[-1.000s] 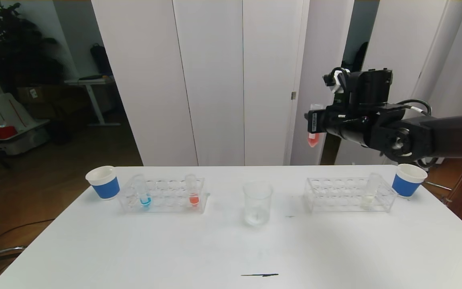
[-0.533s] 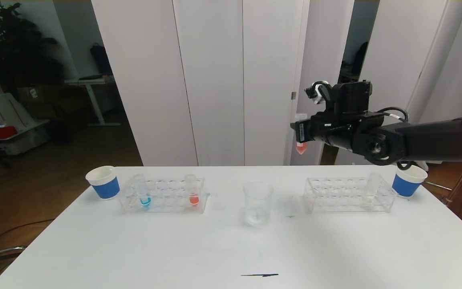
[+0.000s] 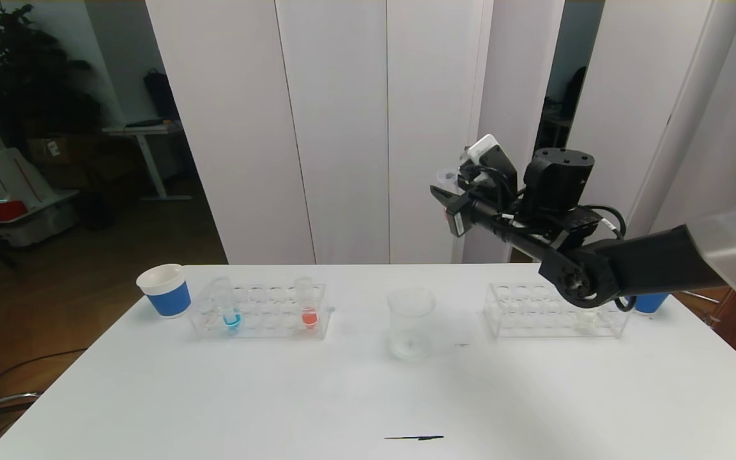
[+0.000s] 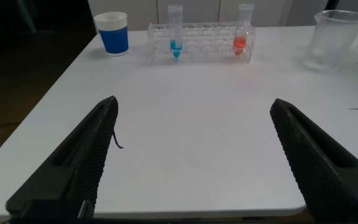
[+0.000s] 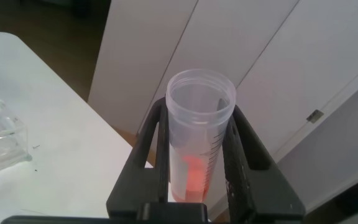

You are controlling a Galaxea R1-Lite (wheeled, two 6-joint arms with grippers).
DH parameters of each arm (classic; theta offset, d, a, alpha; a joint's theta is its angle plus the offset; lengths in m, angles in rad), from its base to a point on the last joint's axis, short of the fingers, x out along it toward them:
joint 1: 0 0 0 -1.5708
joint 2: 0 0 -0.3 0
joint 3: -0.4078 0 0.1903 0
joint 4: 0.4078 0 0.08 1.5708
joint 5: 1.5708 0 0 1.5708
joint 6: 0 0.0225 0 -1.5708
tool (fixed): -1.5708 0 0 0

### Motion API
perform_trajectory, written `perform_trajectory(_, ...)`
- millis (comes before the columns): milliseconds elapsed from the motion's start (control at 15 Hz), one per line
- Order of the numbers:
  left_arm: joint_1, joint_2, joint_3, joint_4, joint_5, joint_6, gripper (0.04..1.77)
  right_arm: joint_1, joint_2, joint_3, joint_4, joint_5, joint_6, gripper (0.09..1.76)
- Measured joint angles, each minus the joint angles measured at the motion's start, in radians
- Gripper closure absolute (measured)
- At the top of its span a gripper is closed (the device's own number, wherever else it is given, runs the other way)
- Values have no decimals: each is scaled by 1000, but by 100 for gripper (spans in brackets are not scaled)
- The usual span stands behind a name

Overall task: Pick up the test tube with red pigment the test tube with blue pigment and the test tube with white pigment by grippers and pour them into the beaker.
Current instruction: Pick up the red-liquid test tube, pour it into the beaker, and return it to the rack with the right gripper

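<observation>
Above the beaker (image 3: pixel 411 321), right end effector (image 5: pixel 196 140) pinches a red-pigment test tube (image 5: pixel 199 134); left end effector (image 4: pixel 194 155) spread wide.

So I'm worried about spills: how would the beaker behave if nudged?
The beaker looks nearly empty and thin-walled, so probably light and quick to slide on the smooth white table. Its wide base suggests sliding before tipping. Clear walls hint it may be fragile.

Right gripper (image 3: pixel 448 191) raised, fingers (image 5: pixel 157 134) clamped; left gripper (image 4: pixel 194 158) fingers spread.
</observation>
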Motion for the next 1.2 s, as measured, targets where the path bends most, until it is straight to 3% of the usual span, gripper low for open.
perform_trajectory(333,0,0,0,0,0,0,6,5,10,100,-147,68,-92,127)
perform_trajectory(533,0,0,0,0,0,0,6,0,19,151,-295,177,-157,127)
perform_trajectory(733,0,0,0,0,0,0,6,-4,23,233,-342,183,-169,127)
perform_trajectory(867,0,0,0,0,0,0,6,-8,27,276,-443,251,-181,127)
perform_trajectory(1200,0,0,0,0,0,0,6,-54,50,283,-420,415,-348,127)
